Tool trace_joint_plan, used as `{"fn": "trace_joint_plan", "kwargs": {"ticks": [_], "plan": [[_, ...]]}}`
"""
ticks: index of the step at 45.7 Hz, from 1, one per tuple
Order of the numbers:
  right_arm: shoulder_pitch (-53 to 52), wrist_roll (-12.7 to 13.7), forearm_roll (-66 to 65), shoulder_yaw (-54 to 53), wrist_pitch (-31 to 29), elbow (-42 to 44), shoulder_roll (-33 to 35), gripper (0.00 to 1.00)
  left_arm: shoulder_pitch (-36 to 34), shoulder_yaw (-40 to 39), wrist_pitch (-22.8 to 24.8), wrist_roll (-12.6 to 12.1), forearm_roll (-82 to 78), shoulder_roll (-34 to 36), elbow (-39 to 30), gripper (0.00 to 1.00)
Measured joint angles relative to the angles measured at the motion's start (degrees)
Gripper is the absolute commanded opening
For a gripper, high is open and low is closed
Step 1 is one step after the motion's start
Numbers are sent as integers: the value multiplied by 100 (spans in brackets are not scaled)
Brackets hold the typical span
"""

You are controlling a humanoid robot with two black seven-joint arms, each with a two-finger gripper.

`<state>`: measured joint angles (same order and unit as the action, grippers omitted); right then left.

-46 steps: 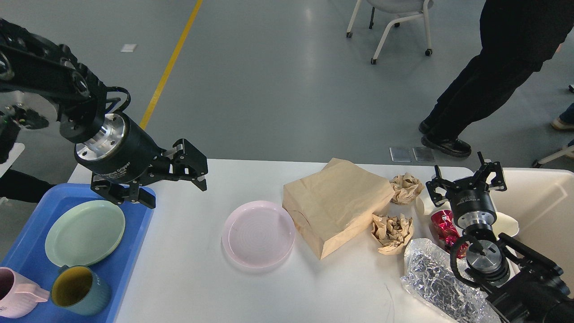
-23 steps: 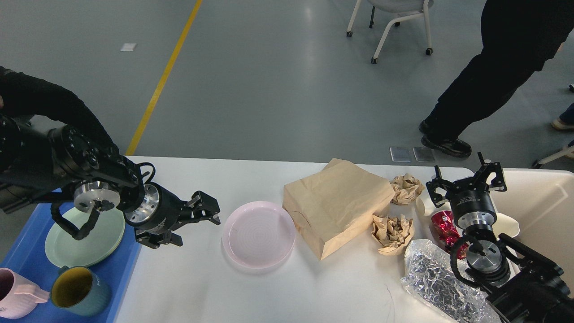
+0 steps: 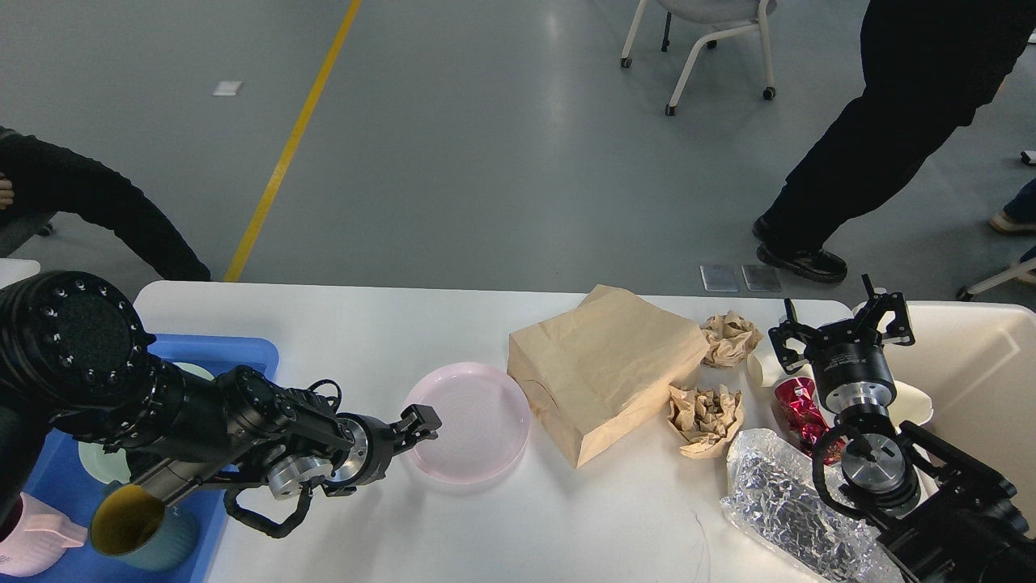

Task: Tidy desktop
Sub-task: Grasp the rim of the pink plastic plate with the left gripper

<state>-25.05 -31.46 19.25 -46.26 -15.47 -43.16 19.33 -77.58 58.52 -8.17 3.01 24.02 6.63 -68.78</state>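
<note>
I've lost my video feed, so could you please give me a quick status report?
Left gripper at round pink plastic plate rim, fingers unclear. Right gripper open, idle. White rectangular desktop cluttered: brown paper bag beside plate.

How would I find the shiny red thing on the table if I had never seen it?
Start at the big white table and go to its right end, beside the cream bin. There, just under the robot's right end effector, a crumpled shiny red wrapper lies between the brown paper ball and the silver foil bag. It is the only red thing there.
</note>
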Motion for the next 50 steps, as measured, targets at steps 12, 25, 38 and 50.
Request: {"fn": "trace_joint_plan", "kwargs": {"ticks": [12,25,38,50], "plan": [[0,0,0,0,0,0,0,100,232,-100,-9,-75,-66,-3,385,74],[0,0,0,0,0,0,1,100,339,-275,91,-74,-398,49,462,53],[0,-1,0,2,0,0,1,100,343,-273,390,-93,-639,122,462,42],[0,-1,0,2,0,0,1,100,442,-294,393,-137,-725,106,545,37]]}}
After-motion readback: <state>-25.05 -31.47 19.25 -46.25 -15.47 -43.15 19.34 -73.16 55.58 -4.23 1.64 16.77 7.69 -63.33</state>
